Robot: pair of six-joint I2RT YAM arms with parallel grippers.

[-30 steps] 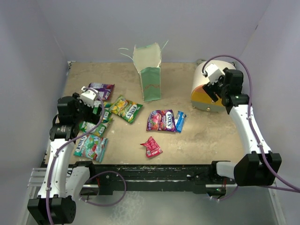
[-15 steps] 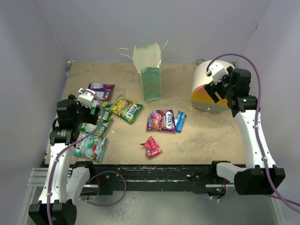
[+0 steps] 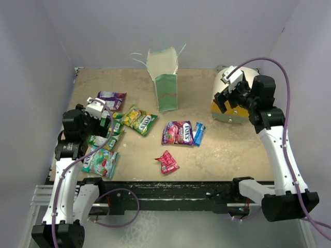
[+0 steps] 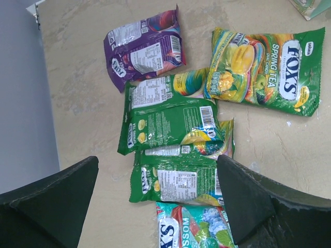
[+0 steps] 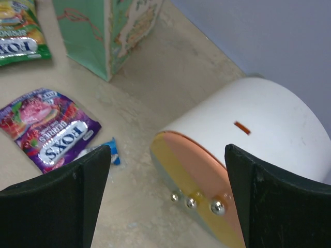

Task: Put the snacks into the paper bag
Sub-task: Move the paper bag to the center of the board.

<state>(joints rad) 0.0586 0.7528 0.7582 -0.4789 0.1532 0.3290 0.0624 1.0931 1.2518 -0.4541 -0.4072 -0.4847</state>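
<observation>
**Fig. Both arms poised above the counter, nothing gripped.** The paper bag stands upright at the rear centre of the counter, mouth up, with its string handles splayed outward. Its inside is partly visible from above.

The snacks lie flat in front of the bag:
- a purple packet and a green-yellow packet to the left;
- a magenta packet touching a blue packet at centre;
- a red packet at the front centre;
- a teal packet at the left front.

My left jaws are spread wide and empty. They hover over two green packets whose edges overlap. My right jaws are equally wide and empty. They hang over the white cylinder at the right rear, and its orange-yellow face fills the gap between them in the wrist view.

**Hazards, as I judge them.**
- **Overlapping packets:** if my left jaws close on the overlap, they may lift two at once or drag a neighbour askew.
- **Flat, glossy film:** it gives little edge to catch, so a packet may slip out on the way up.
- **The bag:** it looks light and narrow-mouthed, so a brush from an arm or a packet striking its rim could tip it, and the handles could snag a finger.
- **The cylinder:** if my right jaws descend where they are, they would meet it and not a snack.
</observation>
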